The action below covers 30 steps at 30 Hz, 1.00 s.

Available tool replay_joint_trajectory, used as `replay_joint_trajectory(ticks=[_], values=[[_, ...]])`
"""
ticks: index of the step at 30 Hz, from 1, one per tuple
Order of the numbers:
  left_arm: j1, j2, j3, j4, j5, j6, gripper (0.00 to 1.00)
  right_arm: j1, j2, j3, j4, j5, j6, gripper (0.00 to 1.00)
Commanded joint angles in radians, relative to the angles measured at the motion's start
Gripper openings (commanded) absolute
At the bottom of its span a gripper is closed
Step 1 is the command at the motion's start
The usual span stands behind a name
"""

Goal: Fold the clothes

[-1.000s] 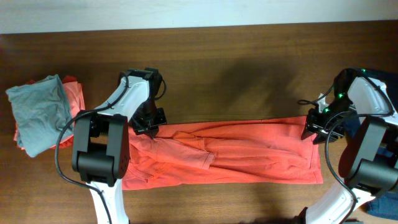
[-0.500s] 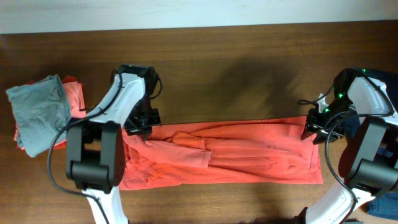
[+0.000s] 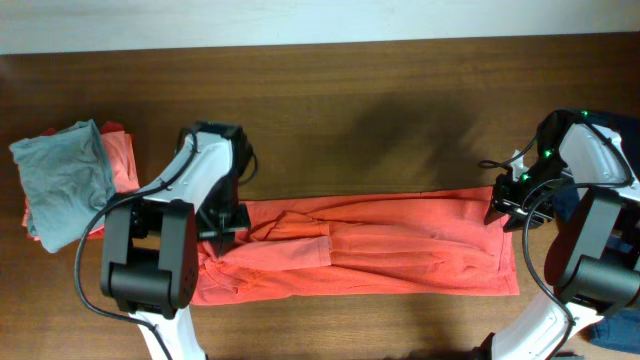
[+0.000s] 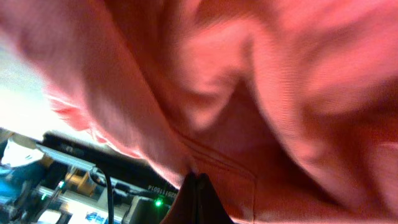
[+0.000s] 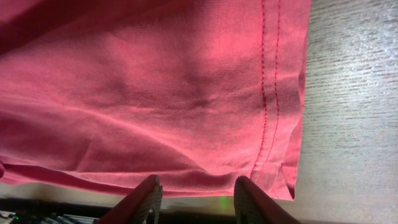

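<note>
The clothes in play are an orange-red shirt [image 3: 400,245], spread as a long band across the table's front half. My left gripper [image 3: 224,222] is over its left end and is shut on a pinch of the orange fabric [image 4: 249,93], which fills the left wrist view; its dark fingertips [image 4: 196,186] press together on a fold. My right gripper [image 3: 505,210] sits at the shirt's far right corner. There its fingers [image 5: 148,198] stand apart, with the stitched hem [image 5: 268,93] and the cloth's edge lying flat between them. No print shows.
At the left edge a folded grey shirt [image 3: 62,182] rests on another orange garment [image 3: 122,158]. Dark blue cloth [image 3: 612,118] shows behind the right arm. Bare brown table [image 3: 380,120] runs to the back edge by the white wall.
My left gripper has moved toward the front and slightly left, pulling the shirt's upper left part with it. The right arm has not moved.
</note>
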Motion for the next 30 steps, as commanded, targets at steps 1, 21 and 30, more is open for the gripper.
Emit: replay_joint_trajectory(ticks=[1,21,30], values=[[0.006,-0.014,-0.105,0.024,-0.019,-0.005,0.01,0.003,-0.028,0.019,-0.003,-0.012,-0.011,0.43],[0.009,-0.016,-0.153,0.246,-0.113,-0.001,0.42,0.003,-0.028,0.019,-0.008,-0.013,-0.010,0.43],[0.008,-0.095,0.063,0.254,-0.117,0.044,0.49,0.003,-0.028,0.019,-0.007,-0.013,-0.011,0.43]])
